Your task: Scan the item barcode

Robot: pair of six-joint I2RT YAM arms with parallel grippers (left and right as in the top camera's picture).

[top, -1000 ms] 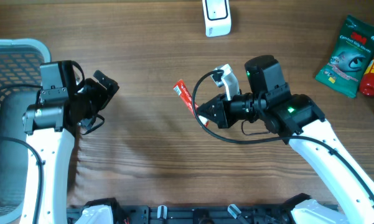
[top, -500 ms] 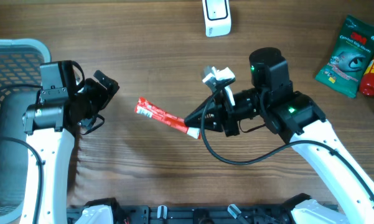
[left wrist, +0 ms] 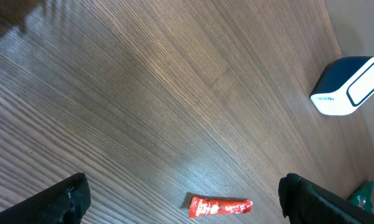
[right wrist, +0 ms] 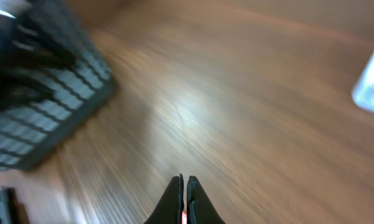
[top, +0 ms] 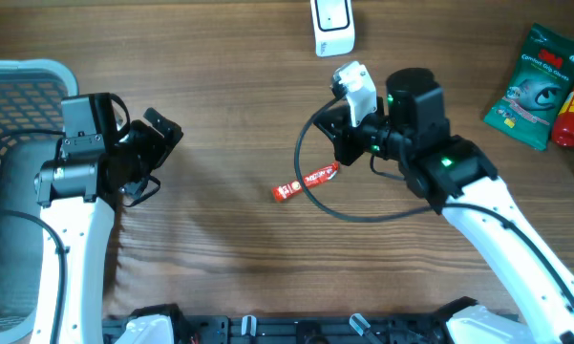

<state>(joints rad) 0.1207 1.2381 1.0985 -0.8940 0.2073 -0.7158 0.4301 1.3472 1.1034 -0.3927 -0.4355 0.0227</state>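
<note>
The item is a red sachet [top: 306, 182] over the middle of the table, slanting from lower left to upper right. Its upper right end lies below my right gripper [top: 336, 161]. In the blurred right wrist view that gripper [right wrist: 184, 180] is shut, with a sliver of red low beyond its fingers. The rest of the sachet is hidden there. My left gripper [top: 158, 158] hangs wide open at the left, holding nothing. In its wrist view the sachet [left wrist: 219, 206] shows beyond the open gripper [left wrist: 183, 193]. A white scanner [top: 332, 29] stands at the back edge. No barcode is visible.
A grey mesh basket [top: 19, 76] fills the far left. A green bag [top: 537, 86] and a red bottle [top: 573, 115] lie at the far right. A black cable [top: 310, 196] loops under the right wrist. The scanner [left wrist: 348, 87] appears in the left wrist view.
My right wrist has swung up and back toward the scanner. The sachet went from pointing far left to slanting under the gripper. The left arm has not moved.
</note>
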